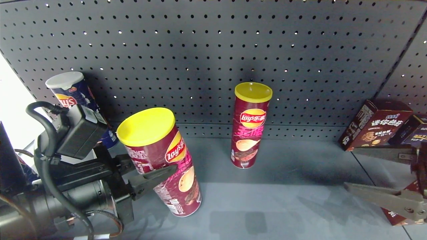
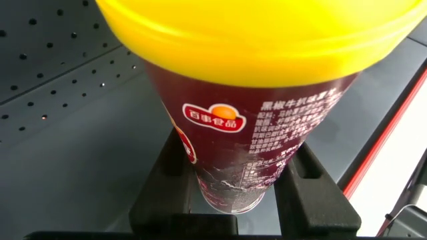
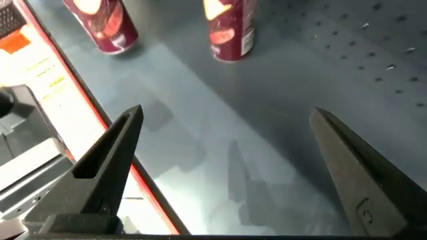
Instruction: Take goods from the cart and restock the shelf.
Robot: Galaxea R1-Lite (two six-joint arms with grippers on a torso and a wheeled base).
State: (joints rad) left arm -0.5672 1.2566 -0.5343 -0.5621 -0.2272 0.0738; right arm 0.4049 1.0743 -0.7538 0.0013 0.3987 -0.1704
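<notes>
We are seeing three lidded cans and some closed boxes on the shelf. Lids and flaps are hiding whatever is inside. We are taking the upright maroon can as landmark; it is standing close to the pegboard back.

The left claw is gripping the held can around its middle. In the left wrist view the left claw is showing one dark finger on each side of the can wall. The right claw is hanging wide open, right of the upright maroon can and nearer the shelf front, holding and touching nothing.

The held can is sitting left of the upright maroon can and nearer the front, well apart from it. It is leaning, lid toward the left. We cannot tell whether its base is touching the shelf. It is looking maroon, with a broad yellow lid, a chip picture and white print.

The blue can, white-lidded, is standing farther left of the upright maroon can, near the pegboard back. The brown boxes are sitting well to its right.
</notes>
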